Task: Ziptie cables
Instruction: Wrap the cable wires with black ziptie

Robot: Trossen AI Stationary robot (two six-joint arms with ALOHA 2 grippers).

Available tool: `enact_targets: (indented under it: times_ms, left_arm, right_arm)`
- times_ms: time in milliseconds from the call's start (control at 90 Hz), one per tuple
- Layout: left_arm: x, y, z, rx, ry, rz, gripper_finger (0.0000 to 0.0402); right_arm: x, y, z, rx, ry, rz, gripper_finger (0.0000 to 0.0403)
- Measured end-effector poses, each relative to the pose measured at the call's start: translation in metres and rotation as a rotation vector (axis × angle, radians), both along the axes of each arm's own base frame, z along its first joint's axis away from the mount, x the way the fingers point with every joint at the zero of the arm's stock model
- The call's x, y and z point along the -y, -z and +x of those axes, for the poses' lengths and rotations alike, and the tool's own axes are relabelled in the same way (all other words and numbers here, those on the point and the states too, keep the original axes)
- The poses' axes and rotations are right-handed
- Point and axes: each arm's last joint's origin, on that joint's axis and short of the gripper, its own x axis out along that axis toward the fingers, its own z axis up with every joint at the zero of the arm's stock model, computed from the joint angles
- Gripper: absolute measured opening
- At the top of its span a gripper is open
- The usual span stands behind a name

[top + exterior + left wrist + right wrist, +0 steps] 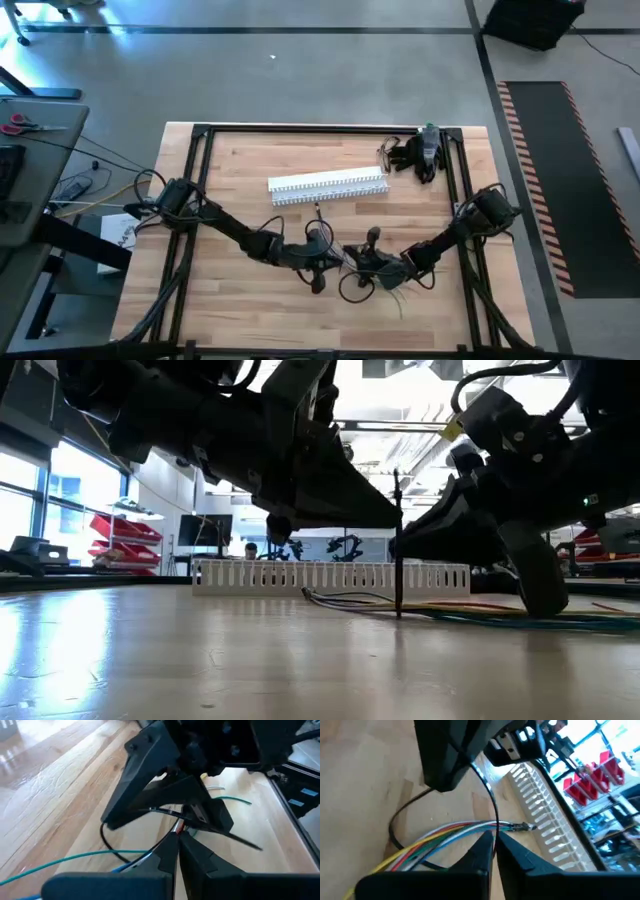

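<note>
High view is showing both dark arms meeting low in the frame, just below centre, over the wooden worktop (240, 290). The left gripper (318, 262) and the right gripper (372, 262) are facing each other across a narrow gap, with the loose bundle of thin multicoloured cables (395, 290) lying between and beneath them, trailing toward the lower right. The long white slotted plastic channel (328, 185) is sitting well apart, above them in the frame, and a dark tool (420, 152) is resting near the upper right corner.

In the low view the cables (450, 610) are running flat along the worktop, long axis left to right, in front of the channel (330, 575), while a thin black zip tie (398, 550) is standing upright across them.

In the right wrist view the right gripper's fingers (517, 855) are nearly closed, their tips at the black tie (487, 795), above the cables; whether they are actually pinching anything I cannot tell. In the left wrist view the left fingers (200, 855) are likewise almost together at the bundle (170, 837), grip unclear.

Judging by this, the tie is crossing the bundle at right angles, and both grippers are about equally near, 1 on each side.
</note>
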Motion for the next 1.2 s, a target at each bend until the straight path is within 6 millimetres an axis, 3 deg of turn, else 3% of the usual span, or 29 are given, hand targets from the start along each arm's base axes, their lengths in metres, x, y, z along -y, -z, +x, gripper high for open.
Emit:
enact_targets:
  times_ms: [589, 1200]
  left_arm:
    - [0.0009, -0.0013, 0.0006, 0.011, 0.028, -0.018, 0.0]
    - [0.0016, -0.0013, 0.0007, 0.012, 0.044, -0.025, 0.0]
  right_arm:
    - [0.0001, -0.0031, 0.0009, -0.158, -0.094, -0.391, 0.0]
    - [-0.0031, -0.0033, 0.0003, -0.141, -0.142, -0.364, 0.0001]
